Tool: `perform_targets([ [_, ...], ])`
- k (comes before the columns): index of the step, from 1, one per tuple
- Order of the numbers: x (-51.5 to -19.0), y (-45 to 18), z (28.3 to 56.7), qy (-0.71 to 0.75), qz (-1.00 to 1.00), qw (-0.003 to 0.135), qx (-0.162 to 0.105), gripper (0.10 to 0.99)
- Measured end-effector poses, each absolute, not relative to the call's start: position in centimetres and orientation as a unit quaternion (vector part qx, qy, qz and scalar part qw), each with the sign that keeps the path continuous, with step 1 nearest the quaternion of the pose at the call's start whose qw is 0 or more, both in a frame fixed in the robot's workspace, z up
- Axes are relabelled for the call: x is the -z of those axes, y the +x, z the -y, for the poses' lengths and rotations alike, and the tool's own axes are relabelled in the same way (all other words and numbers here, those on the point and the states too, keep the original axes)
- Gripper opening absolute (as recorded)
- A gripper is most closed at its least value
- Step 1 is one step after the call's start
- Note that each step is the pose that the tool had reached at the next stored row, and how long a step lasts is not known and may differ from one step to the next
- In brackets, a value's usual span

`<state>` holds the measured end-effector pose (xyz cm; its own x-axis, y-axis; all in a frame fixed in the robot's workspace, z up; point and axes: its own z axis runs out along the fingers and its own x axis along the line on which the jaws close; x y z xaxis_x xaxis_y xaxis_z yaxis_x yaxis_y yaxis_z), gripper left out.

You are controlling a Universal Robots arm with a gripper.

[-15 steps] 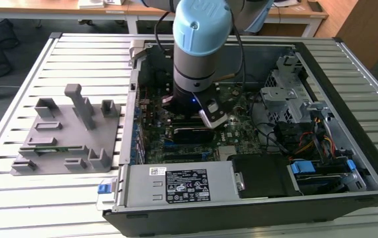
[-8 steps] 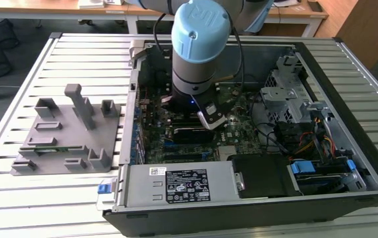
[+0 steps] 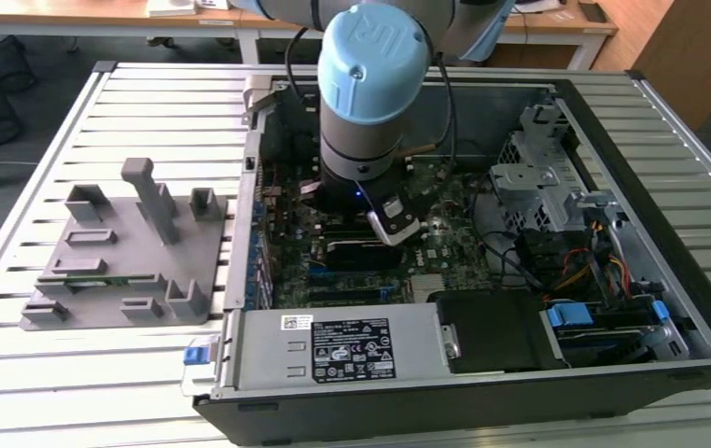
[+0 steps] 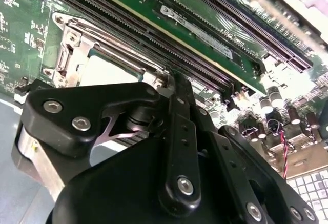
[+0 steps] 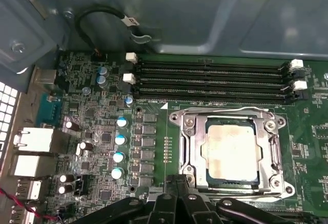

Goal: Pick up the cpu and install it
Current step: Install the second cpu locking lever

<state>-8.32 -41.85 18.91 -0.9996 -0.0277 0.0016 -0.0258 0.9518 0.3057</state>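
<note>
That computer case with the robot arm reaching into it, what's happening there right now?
A single robot arm is lowered into an open computer case that lies on a slatted table, with its gripper just above the motherboard. In the first wrist view the cpu sits inside the metal socket frame, next to the memory slots. The gripper hangs close beside the socket. A grey holder block stands on the table at the exterior view's left.

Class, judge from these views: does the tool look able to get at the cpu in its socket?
Probably yes: the cpu lies uncovered in the socket, and the tool hangs close beside it with nothing between them.
</note>
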Motion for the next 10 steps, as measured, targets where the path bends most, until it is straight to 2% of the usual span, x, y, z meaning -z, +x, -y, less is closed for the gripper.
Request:
perform_targets([
  [10, -21.6, -8.3, 41.9, 0.013, 0.988, 0.003, 0.155, 0.106],
])
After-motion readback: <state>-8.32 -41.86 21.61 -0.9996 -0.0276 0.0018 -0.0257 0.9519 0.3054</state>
